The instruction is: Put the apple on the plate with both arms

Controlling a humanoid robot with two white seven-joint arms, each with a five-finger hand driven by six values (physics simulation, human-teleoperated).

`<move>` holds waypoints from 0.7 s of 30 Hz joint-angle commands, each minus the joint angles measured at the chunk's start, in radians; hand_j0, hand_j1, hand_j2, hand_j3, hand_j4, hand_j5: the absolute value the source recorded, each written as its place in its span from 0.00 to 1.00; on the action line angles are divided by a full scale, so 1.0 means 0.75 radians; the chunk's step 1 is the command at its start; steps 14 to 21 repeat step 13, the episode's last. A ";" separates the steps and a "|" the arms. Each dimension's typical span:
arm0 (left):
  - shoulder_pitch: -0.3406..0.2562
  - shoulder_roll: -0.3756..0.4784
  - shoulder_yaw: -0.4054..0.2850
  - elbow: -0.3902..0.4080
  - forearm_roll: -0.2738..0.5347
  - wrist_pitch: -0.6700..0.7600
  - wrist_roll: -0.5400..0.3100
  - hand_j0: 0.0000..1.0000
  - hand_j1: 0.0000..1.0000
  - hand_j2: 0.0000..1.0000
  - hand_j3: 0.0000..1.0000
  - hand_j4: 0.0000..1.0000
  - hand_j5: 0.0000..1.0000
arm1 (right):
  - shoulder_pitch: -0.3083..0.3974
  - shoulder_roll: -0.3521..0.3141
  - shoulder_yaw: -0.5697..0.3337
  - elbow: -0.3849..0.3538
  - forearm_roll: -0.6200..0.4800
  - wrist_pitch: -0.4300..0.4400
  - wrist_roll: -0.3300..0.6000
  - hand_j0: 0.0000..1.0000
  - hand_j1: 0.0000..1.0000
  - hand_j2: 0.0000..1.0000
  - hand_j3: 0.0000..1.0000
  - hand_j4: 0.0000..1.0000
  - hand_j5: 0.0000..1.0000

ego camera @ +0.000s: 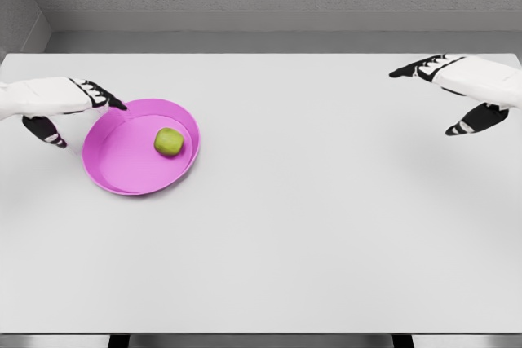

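Note:
A green apple lies inside the pink plate, toward its right side, on the left part of the white table. My left hand hovers at the plate's upper left rim, fingers spread and holding nothing; its fingertips reach just over the rim. My right hand is far off at the table's right, fingers extended and empty, well apart from the plate and apple.
The white table spans the whole view, with its front edge near the bottom. A grey wall runs behind the far edge.

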 commanded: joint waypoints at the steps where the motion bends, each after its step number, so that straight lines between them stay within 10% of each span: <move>1: 0.000 0.018 0.046 0.000 0.011 0.003 0.002 1.00 1.00 1.00 1.00 1.00 1.00 | 0.000 0.000 0.008 0.000 -0.003 0.001 -0.001 1.00 1.00 1.00 1.00 1.00 1.00; 21: 0.000 0.018 0.046 -0.002 0.009 0.003 -0.002 1.00 1.00 1.00 1.00 1.00 1.00 | -0.006 -0.005 0.008 0.000 -0.003 0.001 -0.001 1.00 1.00 1.00 1.00 1.00 1.00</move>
